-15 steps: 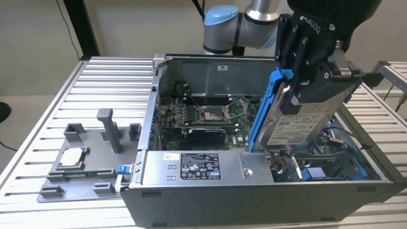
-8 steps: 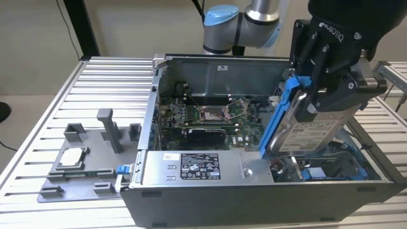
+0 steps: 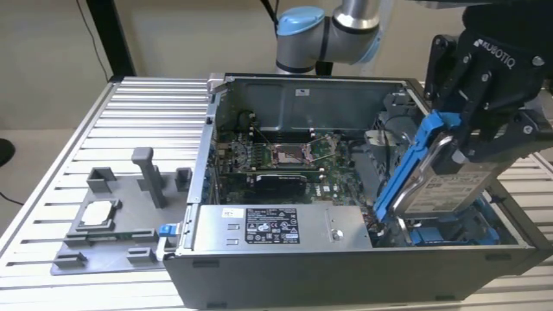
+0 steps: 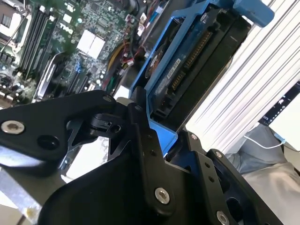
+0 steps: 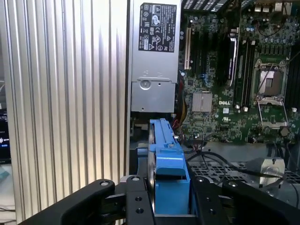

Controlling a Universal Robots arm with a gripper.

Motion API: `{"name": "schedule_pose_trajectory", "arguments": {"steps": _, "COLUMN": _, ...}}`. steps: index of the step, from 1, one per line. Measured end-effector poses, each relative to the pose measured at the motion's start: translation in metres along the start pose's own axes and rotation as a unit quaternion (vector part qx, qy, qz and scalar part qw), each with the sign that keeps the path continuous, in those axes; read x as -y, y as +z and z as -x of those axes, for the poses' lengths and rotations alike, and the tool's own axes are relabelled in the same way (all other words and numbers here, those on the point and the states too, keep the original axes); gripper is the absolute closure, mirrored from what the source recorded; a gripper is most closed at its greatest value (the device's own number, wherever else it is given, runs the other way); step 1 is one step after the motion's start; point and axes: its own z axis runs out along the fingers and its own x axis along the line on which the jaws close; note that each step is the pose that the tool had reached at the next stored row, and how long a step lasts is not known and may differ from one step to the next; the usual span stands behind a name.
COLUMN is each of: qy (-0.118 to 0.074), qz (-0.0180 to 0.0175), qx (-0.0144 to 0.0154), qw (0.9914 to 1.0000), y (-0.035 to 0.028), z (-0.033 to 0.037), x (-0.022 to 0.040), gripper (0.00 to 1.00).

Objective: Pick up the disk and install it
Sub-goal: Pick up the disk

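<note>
- A ribbed, silver aluminium table (image 3: 138,110) carries everything; its long slats run past the work in both wrist views (image 5: 61,93) (image 4: 262,93). Behind it stands a plain beige wall (image 3: 173,32).
- An open dark-grey metal computer case (image 3: 346,272) lies on its side on the table, towards the exterior view's right, with its inside facing up.
- A green motherboard (image 3: 233,155) covers the case floor; its bare processor socket and slots show in the first wrist view (image 5: 211,117).
- A silver box-shaped power supply with a black-and-white label (image 3: 276,227) sits along the case's near wall (image 5: 154,51).
- A flat grey plastic fixture plate (image 3: 129,227) lies on the table beside the case, on the exterior view's left, and a small square silver chip (image 3: 97,210) rests on it.
- The disk (image 3: 441,188) — a flat silver hard drive with a white label in a bright blue plastic carrier — is off the table, held tilted steeply on edge over the case's end at the exterior view's right. Its lower end dips inside the case walls; whether it touches anything there is not clear. Its connector edge shows in the second wrist view (image 4: 187,61).
- The black gripper (image 3: 475,139) — fingers closed narrow on the disk — clamps the carrier's upper part (image 5: 171,201).
</note>
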Motion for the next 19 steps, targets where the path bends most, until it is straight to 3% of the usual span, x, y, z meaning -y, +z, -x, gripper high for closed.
{"name": "schedule_pose_trajectory", "arguments": {"steps": 9, "qy": -0.001, "qz": 0.0000, "qx": 0.0003, "qw": 1.00000, "y": 0.0048, "z": -0.0018, "x": 0.0385, "gripper": 1.00}}
{"name": "schedule_pose_trajectory", "arguments": {"steps": 19, "qy": -0.001, "qz": -0.0005, "qx": 0.0003, "qw": 1.00000, "y": 0.0080, "z": -0.0007, "x": 0.0431, "gripper": 1.00}}
